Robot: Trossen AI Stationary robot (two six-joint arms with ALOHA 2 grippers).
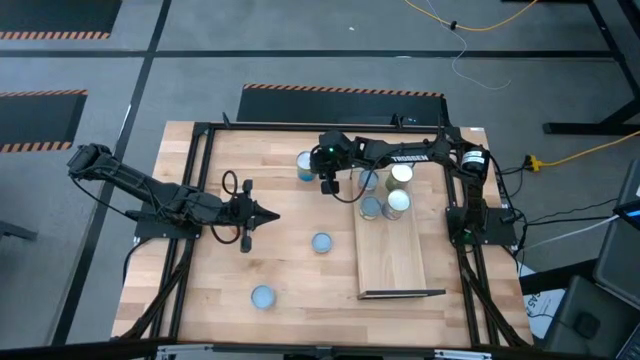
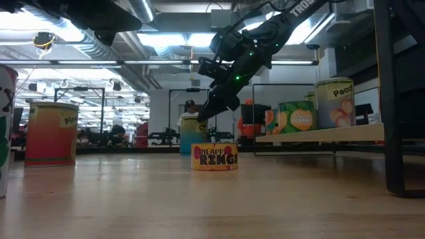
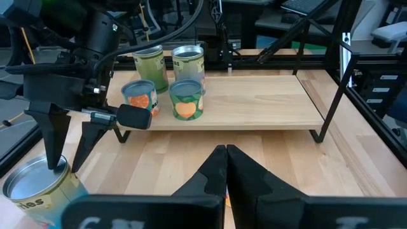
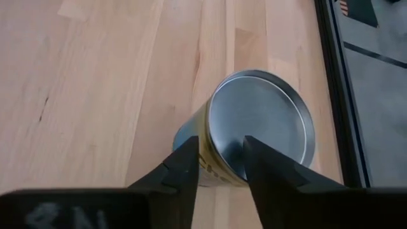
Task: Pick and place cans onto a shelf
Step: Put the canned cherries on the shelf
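Note:
A can with a silvery top (image 4: 267, 121) stands upright on the wooden table, left of the shelf's far end (image 1: 305, 165). My right gripper (image 4: 219, 149) slants down over its near rim, open: one finger is outside the yellow wall and the other above the lid. In the left wrist view the same fingers (image 3: 54, 137) stand over that can (image 3: 35, 184). The shelf (image 1: 395, 260) is a pale board with several cans (image 1: 385, 190) at its far end. My left gripper (image 1: 270, 214) waits shut at mid-left of the table. My right gripper straddles the can's near rim (image 4: 210, 159), slanting down from the table's right. Whether either finger touches the can, I cannot tell. The can stands upright on the table.
Three other loose cans stand on the table, one mid-table (image 1: 321, 243), one near the front left (image 1: 263, 296) and a red one at the left, under the left arm. A short pineapple-ring can (image 2: 214, 157) shows in the low view. Dark frame bars run along both table sides (image 1: 200, 200), and the shelf's near end has a metal frame (image 1: 400, 294).

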